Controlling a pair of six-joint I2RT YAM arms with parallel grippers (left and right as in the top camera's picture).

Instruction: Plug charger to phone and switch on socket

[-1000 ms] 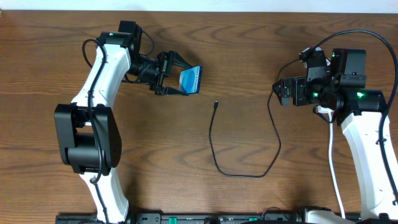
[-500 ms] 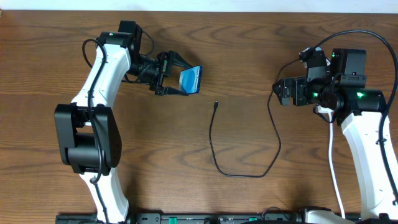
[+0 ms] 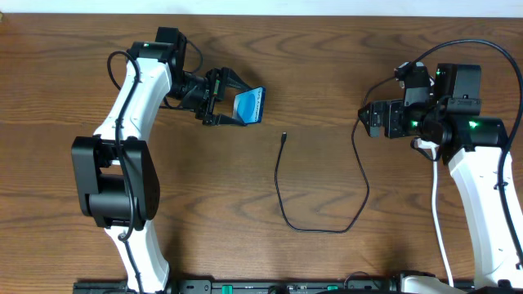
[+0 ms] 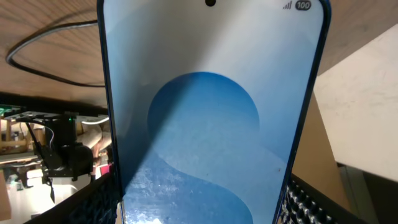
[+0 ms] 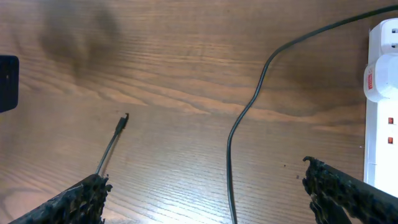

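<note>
A slim smartphone with a bright blue screen (image 3: 252, 104) sits clamped at its edges in the left gripper (image 3: 242, 104), held tilted over the brown wood-grain desk (image 3: 327, 57). The left wrist view shows its dark blue frame, a round blue shape on a pale ground, a punch-hole lens at the top and a "100" battery mark. The long thin black charger cable (image 3: 277, 175) lies loose on the desk in a wide loop between the arms, its small plug tip (image 5: 125, 117) bare and well apart from the phone. The right gripper (image 5: 205, 174) hangs spread wide over the cable, grasping nothing. Beside it lies the narrow white power strip with red switch marks (image 5: 380, 93).
</note>
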